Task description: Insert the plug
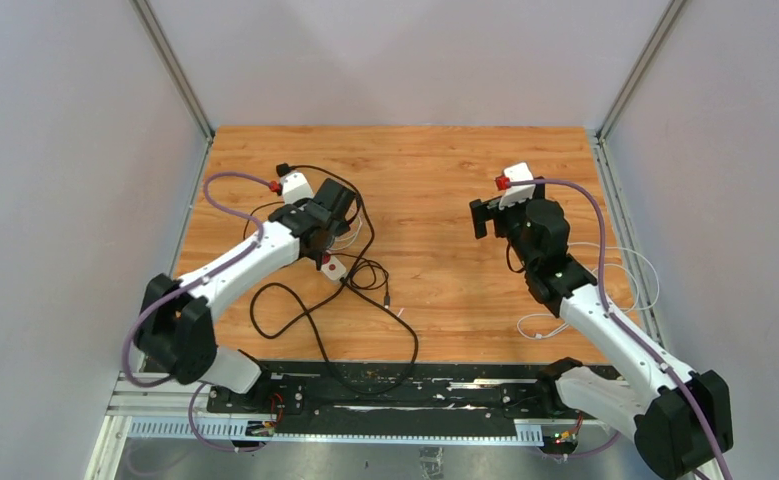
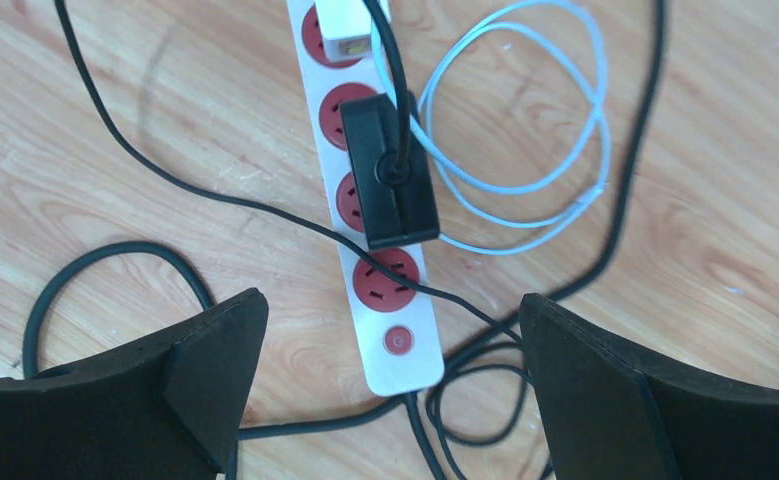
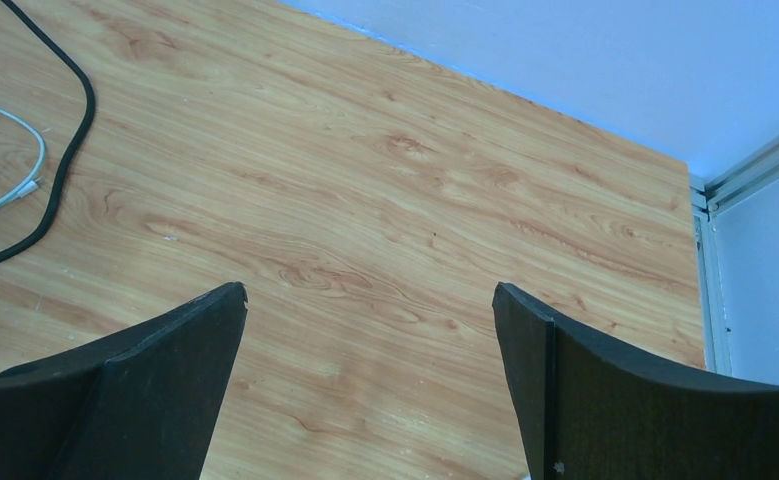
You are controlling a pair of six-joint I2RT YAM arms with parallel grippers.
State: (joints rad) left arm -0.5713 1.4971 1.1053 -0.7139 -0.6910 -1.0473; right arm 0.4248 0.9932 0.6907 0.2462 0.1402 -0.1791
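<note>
Strip is white w/ four red sockets showing plus a round red switch at its near end. Top socket holds a white plug, cut off by the frame edge. Black plug, the task's item, sits on the strip across the 2nd & 3rd sockets, cord coming out of its back; can't tell if the pins are fully in. 4th socket, next to the switch, is free, w/ one thin black cord strand crossing near its middle. L claw hangs over the strip's switch end, fingers spread wide, gripping nothing. R claw is also spread wide w/ nothing btwn the fingers, over bare wood well apart from the strip, on the right side of the table. Table is orange-brown wood grain. Black cord loops all round the strip and trails toward the near edge; a pale cord is coiled just right of the black plug, touching the strip's side. Another white cord lies by the R arm. Room: plain pale walls on three sides, metal posts at the back corners.
</note>
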